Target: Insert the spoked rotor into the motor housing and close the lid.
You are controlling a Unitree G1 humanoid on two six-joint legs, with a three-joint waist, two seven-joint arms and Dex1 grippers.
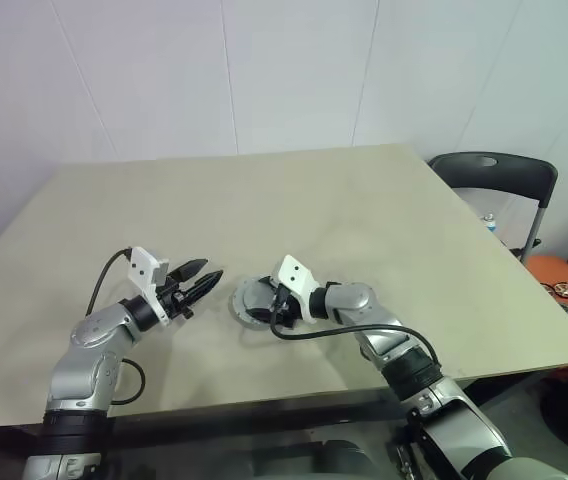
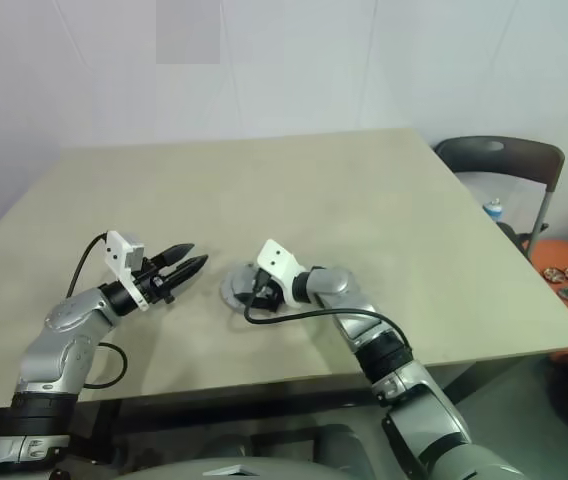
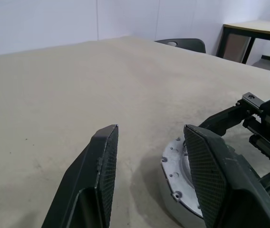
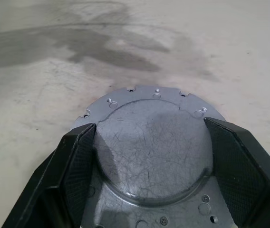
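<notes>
**Lid seating – final step**

R gripper (image 4: 149,156): jaws wide, straddling the domed silver lid (image 4: 151,142), pads at its sides; firm grip unclear. Lid sits on motor housing. L gripper (image 1: 196,282): half-open, empty, just beside. Next, prob.: press lid flush, then let go. Spoked rotor presumably beneath lid, hidden.

Beige table (image 1: 264,200) w/ white panel wall (image 1: 264,70) behind, dark folding chair (image 1: 494,175) at right.
</notes>
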